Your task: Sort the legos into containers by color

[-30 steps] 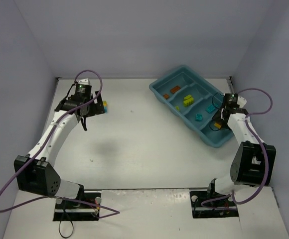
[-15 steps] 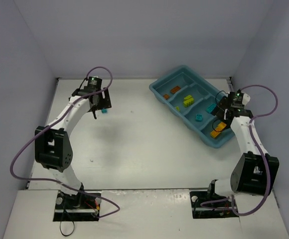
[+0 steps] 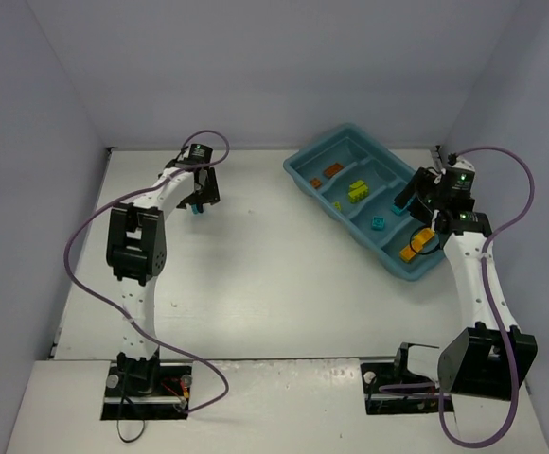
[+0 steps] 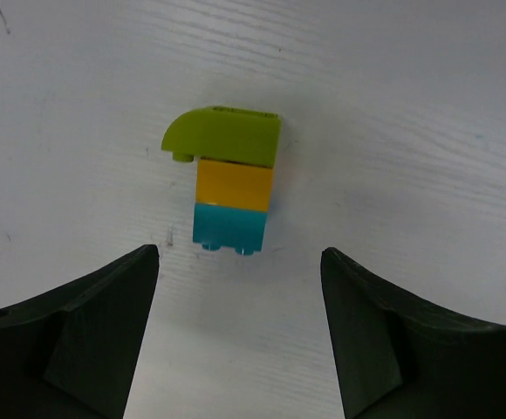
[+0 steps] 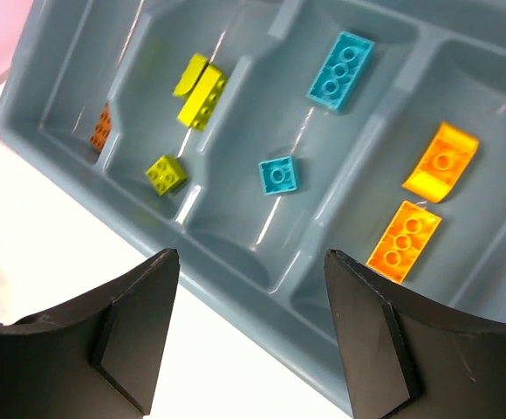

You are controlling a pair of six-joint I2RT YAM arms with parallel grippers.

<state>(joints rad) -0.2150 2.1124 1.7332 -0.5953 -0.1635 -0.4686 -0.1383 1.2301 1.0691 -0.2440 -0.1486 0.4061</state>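
A three-brick stack lies flat on the white table in the left wrist view: lime green, yellow-orange, cyan. My left gripper is open and empty just short of the stack's cyan end. From above, the stack shows beside the left gripper. My right gripper is open and empty above the teal tray. Its compartments hold two brown-orange bricks, lime bricks, cyan bricks and yellow-orange bricks.
The tray lies at an angle at the far right of the table. Grey walls enclose the table at the back and sides. Purple cables loop off both arms. The left arm stretches far toward the back wall.
The left arm has swung right and toward the back, and the stack now lies free below its open jaws. The right gripper has drawn back from the tray's end compartment, uncovering yellow-orange bricks.
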